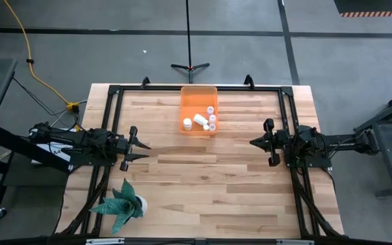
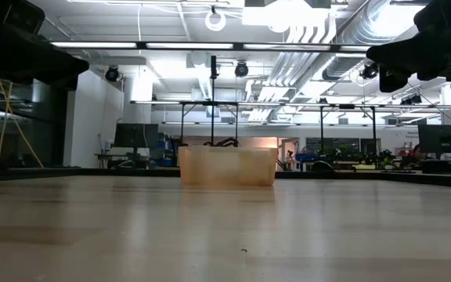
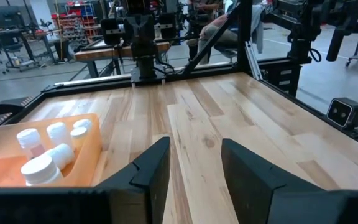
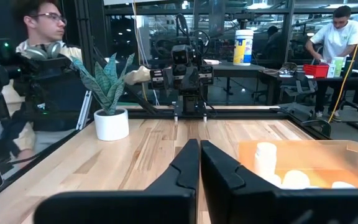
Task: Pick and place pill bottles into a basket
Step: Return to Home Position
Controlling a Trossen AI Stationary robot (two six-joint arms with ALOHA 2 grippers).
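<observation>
The orange bin stands on the table near its far edge, at the middle. It also shows in the low view. Several white pill bottles rest inside it, some upright and some on their sides; they also show in the left wrist view and the right wrist view. My left gripper hovers open and empty left of the bin, its fingers pointing toward the table's right. My right gripper hovers shut and empty right of the bin.
A green spiky plant in a white pot stands at the near left of the table; it also shows in the right wrist view. A black frame runs around the table's edges. People are beyond the table.
</observation>
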